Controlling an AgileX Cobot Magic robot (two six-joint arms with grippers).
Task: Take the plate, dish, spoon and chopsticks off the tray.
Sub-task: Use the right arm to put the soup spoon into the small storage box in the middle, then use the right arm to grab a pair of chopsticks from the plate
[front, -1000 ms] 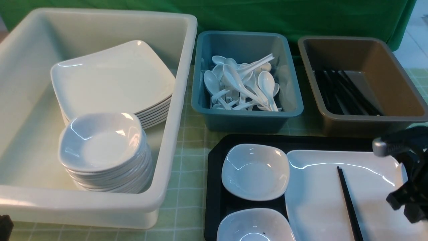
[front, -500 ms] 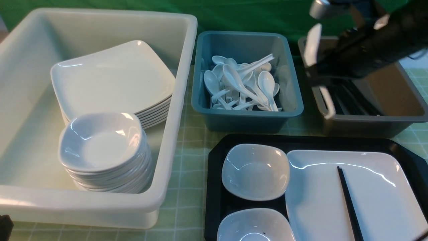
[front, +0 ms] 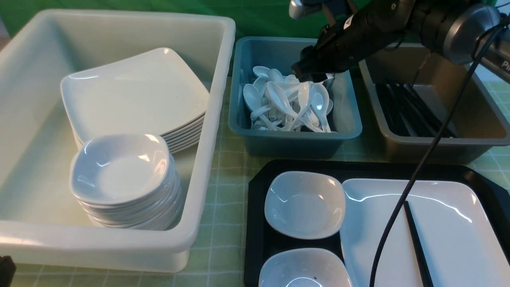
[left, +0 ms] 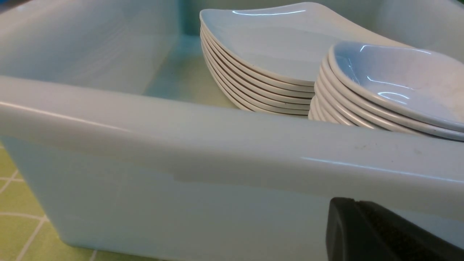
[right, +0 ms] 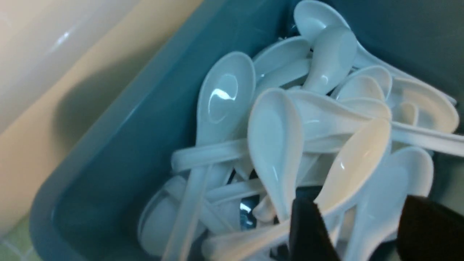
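Front view | right arm [front: 374, 24] stretched forward over blue tub [front: 293, 140] | right fingers [right: 306, 235] apart | left fingers [left: 362, 232] together

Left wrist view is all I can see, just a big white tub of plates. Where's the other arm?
Observer: The right gripper hangs over the blue-grey tub of spoons.
Operator: Is it holding one?
Observer: No, its fingers stand apart above the pile.
Operator: What's on the tray?
Observer: On the tray are the plate with the chopsticks on it, and two small bowls.
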